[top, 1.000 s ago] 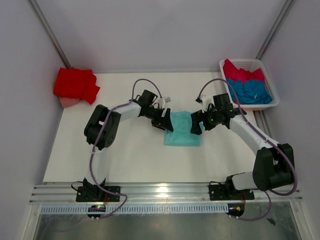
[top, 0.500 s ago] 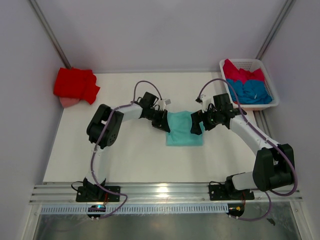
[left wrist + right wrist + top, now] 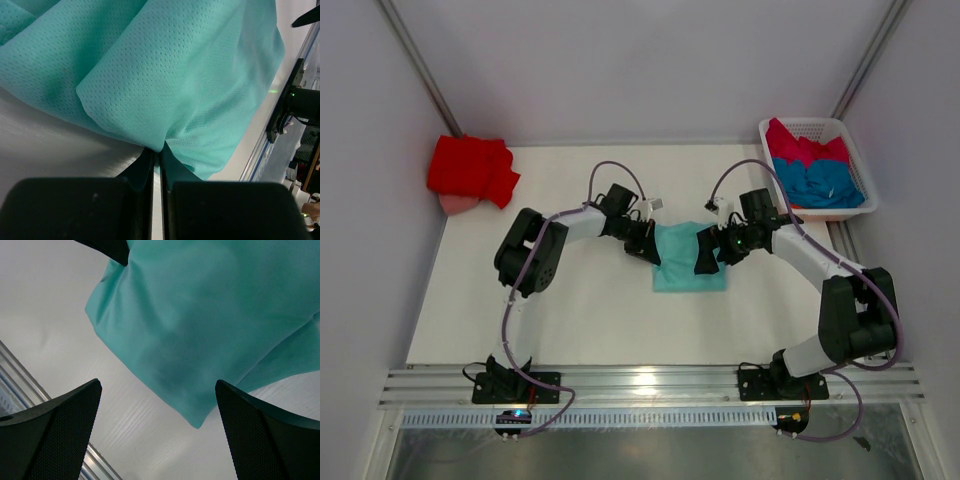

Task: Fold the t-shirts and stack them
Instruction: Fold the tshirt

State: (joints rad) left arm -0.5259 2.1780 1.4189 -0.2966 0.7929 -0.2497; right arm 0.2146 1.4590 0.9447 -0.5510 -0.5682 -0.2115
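A folded mint-teal t-shirt [image 3: 688, 262] lies mid-table between both arms. My left gripper [image 3: 654, 252] is at its left edge, shut, with a pinch of the mint cloth [image 3: 175, 75] caught at the fingertips [image 3: 160, 152]. My right gripper [image 3: 706, 256] hovers over the shirt's right part, open wide, nothing between its fingers; in its wrist view a corner of the shirt [image 3: 210, 315] lies on the table between the pads [image 3: 157, 386]. A bright red t-shirt [image 3: 470, 168] is bunched at the far left corner. Crimson-pink [image 3: 805, 148] and blue [image 3: 830, 182] t-shirts fill the basket.
The white slatted basket [image 3: 817, 124] stands at the back right corner. A pink bit of cloth [image 3: 455, 204] peeks from under the red shirt. Grey walls close in on both sides, and a metal rail [image 3: 650, 385] runs along the near edge.
My left gripper has shut on the mint shirt's left edge. My right gripper has slid left, from the shirt's right edge to over the cloth, still open.
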